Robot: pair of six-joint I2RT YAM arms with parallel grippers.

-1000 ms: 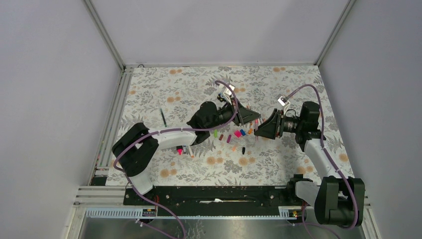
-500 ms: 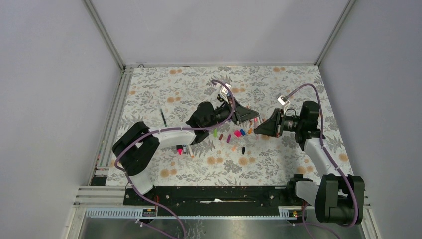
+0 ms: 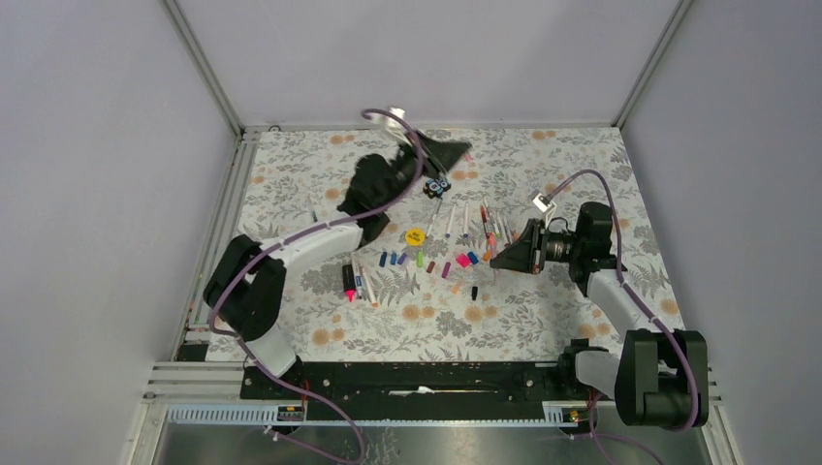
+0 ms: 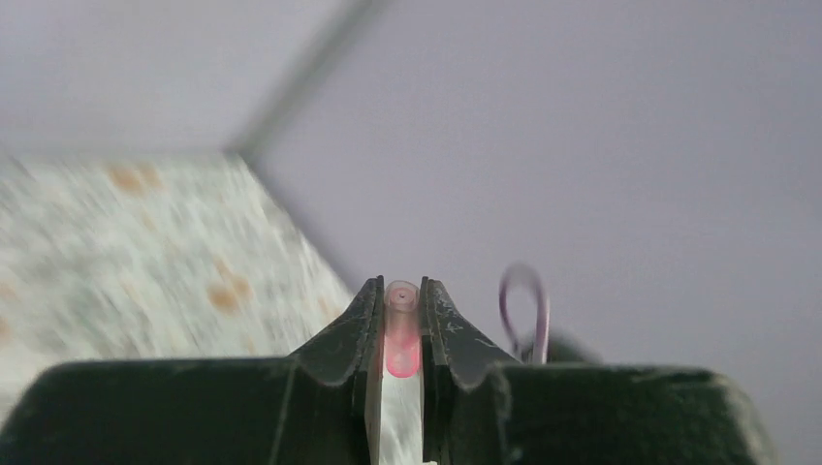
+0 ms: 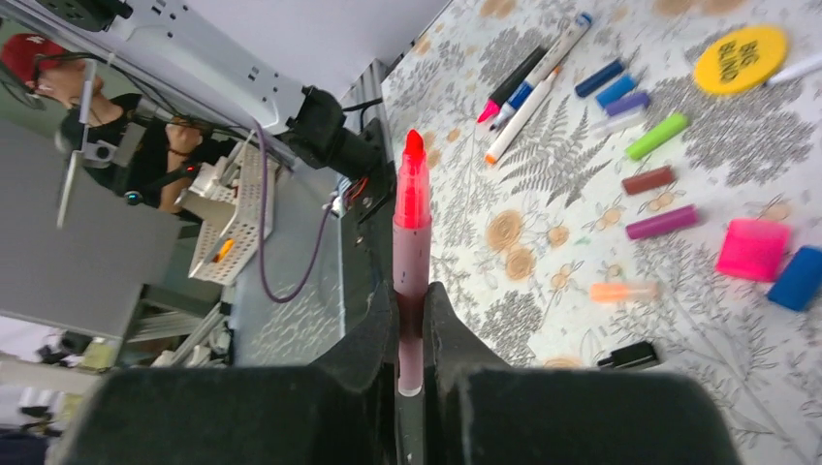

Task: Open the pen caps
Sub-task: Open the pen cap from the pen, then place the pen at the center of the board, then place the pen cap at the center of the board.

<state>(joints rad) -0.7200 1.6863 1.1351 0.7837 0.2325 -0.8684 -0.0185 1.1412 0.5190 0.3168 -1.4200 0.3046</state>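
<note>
Evidently the pull-apart step on 1 pen is done, and what remains is putting its 2 halves down. The left gripper (image 4: pixel 401 289) has its jaws pressed onto a translucent pink cap (image 4: pixel 400 334). It holds the cap high in the air, well beyond the yellow disc (image 3: pixel 416 235) and aimed at the right wall. The right gripper (image 5: pixel 411 289) hangs well above the table to the right of that disc. Its jaws pinch the barrel of the pen (image 5: pixel 412 208), whose bare red tip sticks out past the fingers.

The loose caps (image 3: pixel 420 260) lie scattered just on the near side of the disc and to its right. The other pens (image 3: pixel 451 221) lie in a rough row just to its right and beyond. From above I cannot tell which of them carry caps.

Next, I judge, the left arm needs a long descent toward the disc. It should release only when low, since a small round cap would roll or bounce if dropped. The right arm has far less to do: lower the pen, lay it beside the row, then spread its jaws. After that, both arms would need a capped pen to grip, 1 at each end.
</note>
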